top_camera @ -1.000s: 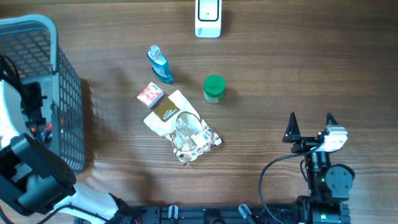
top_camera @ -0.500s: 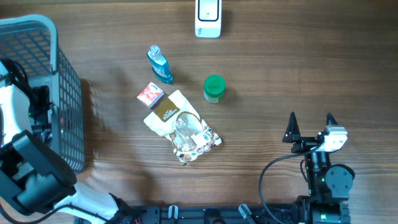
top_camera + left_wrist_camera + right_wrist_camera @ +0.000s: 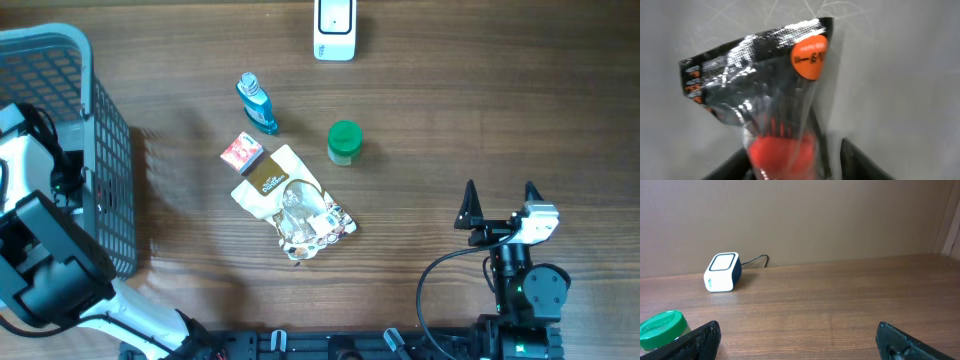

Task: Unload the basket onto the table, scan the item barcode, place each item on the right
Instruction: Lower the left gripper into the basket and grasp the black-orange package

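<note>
The left gripper [image 3: 794,150], in the basket [image 3: 113,170] at the overhead frame's left edge, has shifted slightly since the earlier frame. Whether it grips cannot be told. Between its fingers, low in the wrist view, sits a black-and-clear packet [image 3: 765,85] over the basket's grey floor. The right gripper [image 3: 499,187], lower right, stays wide open. The scanner [image 3: 334,28] sits top centre, well apart from the basket.

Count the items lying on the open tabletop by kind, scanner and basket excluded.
Blue bottle: 1
Green-lidded jar: 1
Small box: 1
Snack pouch: 1
Total: 4
</note>
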`<state>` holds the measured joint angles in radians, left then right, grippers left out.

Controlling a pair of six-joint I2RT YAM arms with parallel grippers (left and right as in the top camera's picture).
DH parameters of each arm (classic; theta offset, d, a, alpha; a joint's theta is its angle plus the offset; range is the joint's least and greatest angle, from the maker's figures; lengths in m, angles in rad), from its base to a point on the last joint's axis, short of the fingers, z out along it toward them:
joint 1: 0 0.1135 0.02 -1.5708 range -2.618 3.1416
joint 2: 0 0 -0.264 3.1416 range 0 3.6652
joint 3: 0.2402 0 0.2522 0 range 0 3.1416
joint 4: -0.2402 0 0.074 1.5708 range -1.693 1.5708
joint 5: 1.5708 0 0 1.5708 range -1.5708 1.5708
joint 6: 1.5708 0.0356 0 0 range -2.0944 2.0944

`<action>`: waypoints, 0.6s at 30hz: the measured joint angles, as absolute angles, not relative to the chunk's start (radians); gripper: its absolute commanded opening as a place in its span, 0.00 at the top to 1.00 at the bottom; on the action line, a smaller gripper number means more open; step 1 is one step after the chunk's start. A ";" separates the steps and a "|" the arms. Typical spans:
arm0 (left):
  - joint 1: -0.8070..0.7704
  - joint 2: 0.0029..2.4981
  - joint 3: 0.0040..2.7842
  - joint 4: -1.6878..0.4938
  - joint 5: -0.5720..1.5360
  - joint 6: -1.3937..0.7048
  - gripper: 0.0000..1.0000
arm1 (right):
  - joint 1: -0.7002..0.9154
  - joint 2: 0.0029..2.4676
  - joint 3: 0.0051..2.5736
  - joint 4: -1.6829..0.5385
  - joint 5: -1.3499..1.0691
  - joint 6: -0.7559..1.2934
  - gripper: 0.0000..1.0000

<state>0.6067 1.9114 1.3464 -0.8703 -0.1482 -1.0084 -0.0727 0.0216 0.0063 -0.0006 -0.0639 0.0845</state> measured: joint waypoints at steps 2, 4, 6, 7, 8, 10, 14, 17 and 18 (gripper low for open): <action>0.607 1.911 1.346 -0.868 -0.148 -1.005 0.85 | -0.073 0.022 0.006 -0.001 -0.064 0.084 0.00; 0.607 1.911 1.347 -0.859 -0.147 -1.007 0.96 | -0.073 0.022 0.006 -0.001 -0.064 0.084 0.00; 0.607 1.908 1.350 -0.855 -0.149 -1.007 0.96 | -0.073 0.022 0.006 -0.001 -0.064 0.084 0.00; 0.607 1.901 1.357 -0.853 -0.149 -1.007 0.96 | -0.073 0.022 0.006 -0.001 -0.064 0.084 0.00; 0.607 1.894 1.361 -0.853 -0.149 -1.007 0.96 | -0.073 0.022 0.006 -0.001 -0.064 0.084 0.02; 0.607 1.894 1.361 -0.851 -0.149 -1.007 0.96 | -0.073 0.022 0.006 -0.001 -0.064 0.085 0.00; 0.607 1.894 1.361 -0.847 -0.149 -1.007 0.96 | -0.073 0.022 0.006 -0.001 -0.064 0.084 0.00; 0.607 1.894 1.361 -0.844 -0.144 -1.007 0.96 | -0.073 0.022 0.006 -0.001 -0.064 0.084 0.00; 0.607 1.894 1.361 -0.841 -0.140 -1.007 0.96 | -0.073 0.022 0.006 -0.001 -0.064 0.084 0.00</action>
